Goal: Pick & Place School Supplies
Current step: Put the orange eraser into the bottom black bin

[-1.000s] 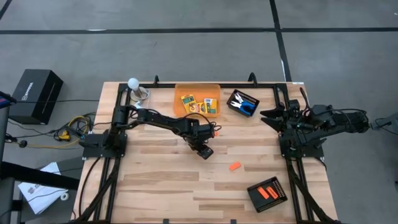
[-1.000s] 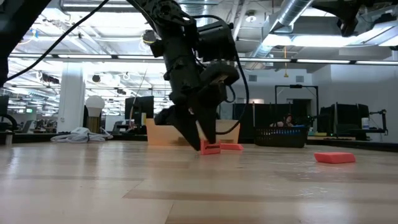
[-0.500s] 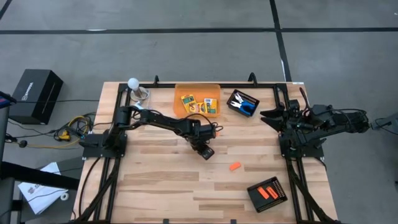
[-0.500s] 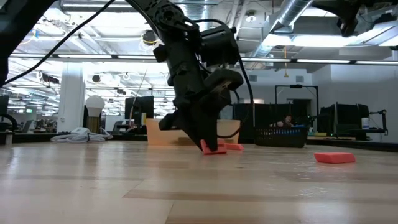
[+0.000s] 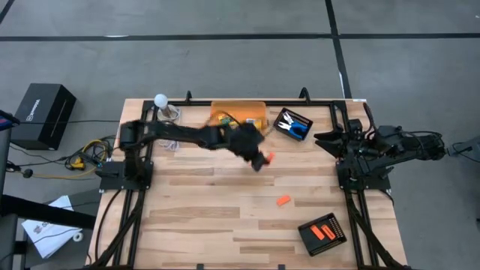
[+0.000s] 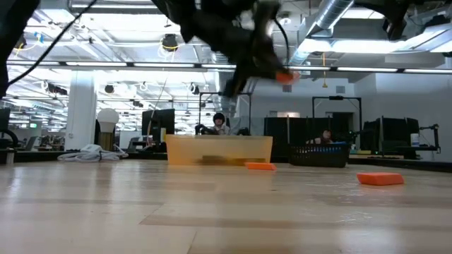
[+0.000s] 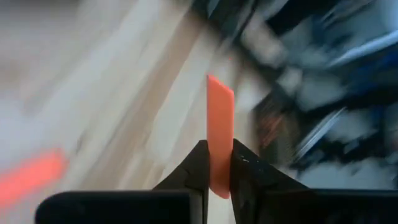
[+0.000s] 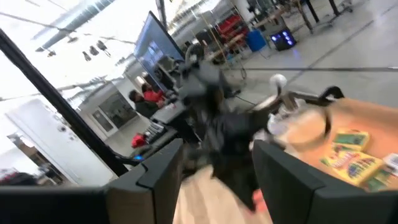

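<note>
The bin (image 5: 238, 120) sits at the far edge of the tabletop (image 5: 187, 217), near its middle, with crayon boxes (image 8: 351, 152) inside it. A ribbed tray (image 5: 292, 124) lies just right of the bin, holding scissors (image 5: 294, 129). A second ribbed tray (image 5: 323, 233) sits at the near right corner, holding stubby pieces (image 5: 325, 231). Two loose stubby pieces lie on the tabletop between the bin and the near tray. The left gripper (image 5: 262, 160) hangs above the tabletop, just in front of the bin, with a stubby piece (image 7: 219, 140) between its jaws. The right gripper (image 5: 321, 138) waits at the right edge, right of the far tray.
</note>
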### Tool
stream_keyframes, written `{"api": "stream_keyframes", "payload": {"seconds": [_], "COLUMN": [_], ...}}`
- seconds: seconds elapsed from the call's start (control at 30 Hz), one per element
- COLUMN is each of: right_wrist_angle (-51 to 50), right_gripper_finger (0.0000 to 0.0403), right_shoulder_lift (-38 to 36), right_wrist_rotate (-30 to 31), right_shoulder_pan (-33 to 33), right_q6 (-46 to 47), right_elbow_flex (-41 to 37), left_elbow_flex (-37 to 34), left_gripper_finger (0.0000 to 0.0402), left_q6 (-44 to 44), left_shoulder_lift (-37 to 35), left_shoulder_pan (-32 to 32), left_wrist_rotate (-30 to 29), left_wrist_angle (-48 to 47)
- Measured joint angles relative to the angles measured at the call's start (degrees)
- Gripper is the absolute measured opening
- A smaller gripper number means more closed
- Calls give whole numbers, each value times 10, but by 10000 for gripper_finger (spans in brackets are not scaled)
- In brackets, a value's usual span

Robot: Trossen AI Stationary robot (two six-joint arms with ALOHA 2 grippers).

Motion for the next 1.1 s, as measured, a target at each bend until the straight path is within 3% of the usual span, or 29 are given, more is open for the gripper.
{"api": "stream_keyframes", "payload": {"seconds": [0.2, 0.4, 0.53, 0.87, 1.1], "right_wrist_angle": [51, 100, 151, 280, 285], "right_gripper_finger": [200, 192, 188, 193, 187], "right_shoulder_lift": [22, 67, 111, 218, 306], "right_wrist_rotate": [-9, -20, -70, -190, -264], "right_shoulder_pan": [-7, -39, -75, -169, -215], "right_q6": [-14, -24, -21, 24, 25], "right_elbow_flex": [0, 0, 0, 0, 48], "left_elbow_flex": [2, 1, 1, 1, 1], "left_gripper_finger": [26, 26, 26, 26, 26], "left_q6": [21, 74, 82, 82, 84], "left_shoulder_lift": [-87, -109, -100, -99, -99], "left_shoulder_pan": [43, 52, 46, 40, 37], "left_wrist_rotate": [10, 41, 59, 61, 69], "left_wrist_angle": [75, 108, 170, 214, 218]}}
